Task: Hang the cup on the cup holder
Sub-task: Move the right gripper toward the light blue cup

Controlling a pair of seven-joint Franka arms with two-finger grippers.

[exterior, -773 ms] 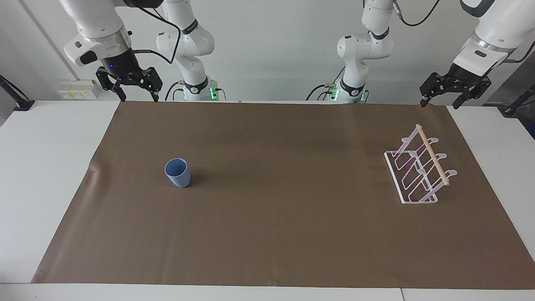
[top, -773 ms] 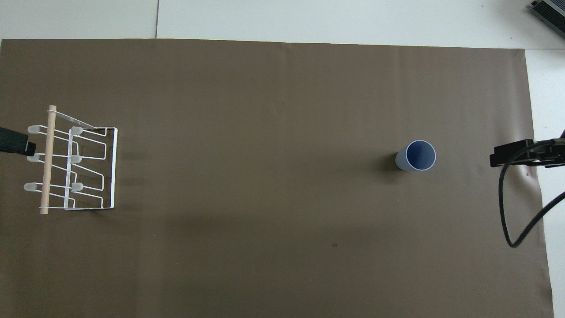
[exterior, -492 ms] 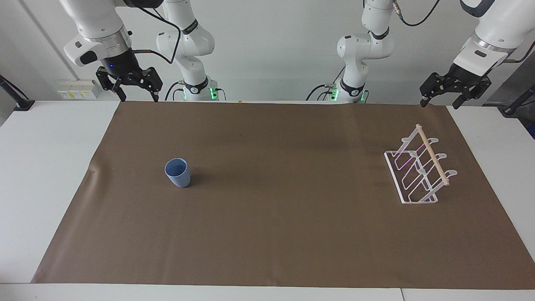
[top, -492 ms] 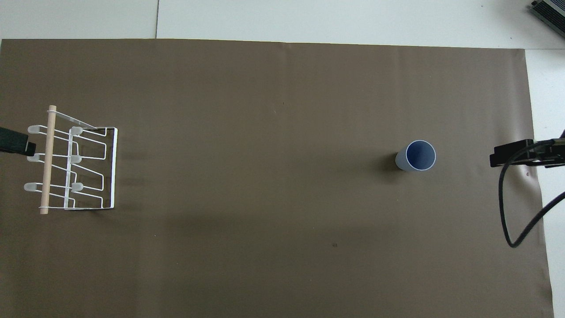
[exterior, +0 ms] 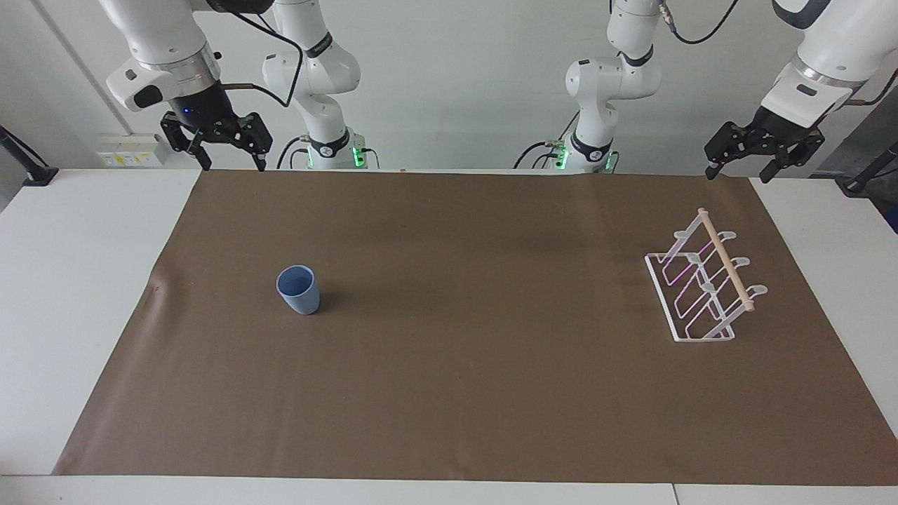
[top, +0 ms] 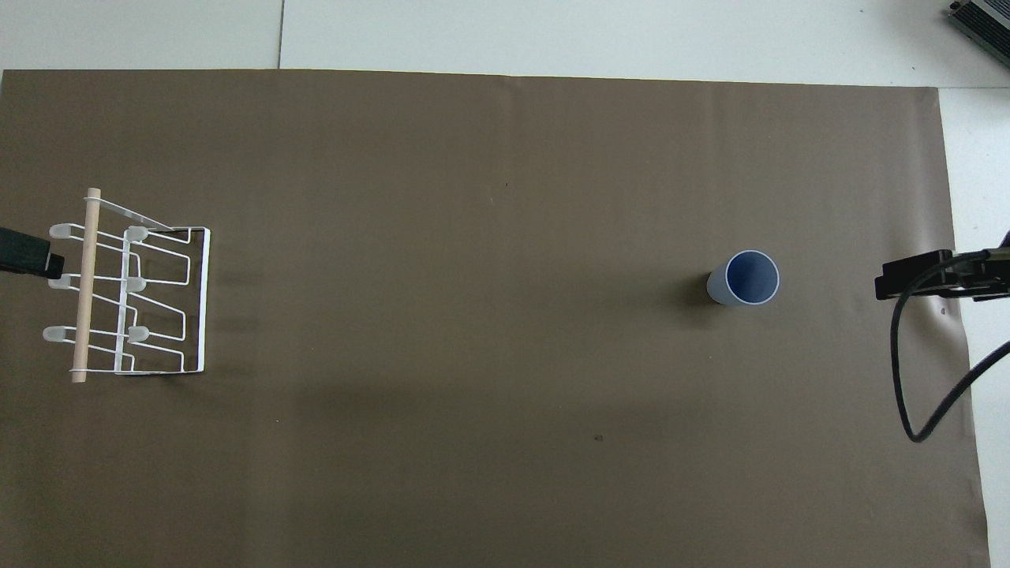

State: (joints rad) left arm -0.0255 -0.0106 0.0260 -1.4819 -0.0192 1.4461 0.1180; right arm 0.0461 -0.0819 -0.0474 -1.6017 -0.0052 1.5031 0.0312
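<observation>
The light blue cup (exterior: 298, 290) (top: 744, 278) stands upright, mouth up, on the brown mat toward the right arm's end of the table. The white wire cup holder (exterior: 704, 280) (top: 130, 292) with its wooden dowel stands toward the left arm's end, and nothing hangs on its prongs. My right gripper (exterior: 233, 163) hangs open and empty in the air over the mat's end edge by the cup. My left gripper (exterior: 738, 173) is also open and empty, raised at the mat's other end by the cup holder. In the overhead view only slivers of both hands show at the side edges.
A brown mat (exterior: 449, 393) covers most of the white table (exterior: 70, 280). A black cable (top: 915, 371) loops from the right arm over the mat's edge. A grey device corner (top: 982, 20) shows at the table's corner farthest from the robots.
The right gripper has not moved. The left gripper has barely shifted. The cup and the cup holder have not moved.
</observation>
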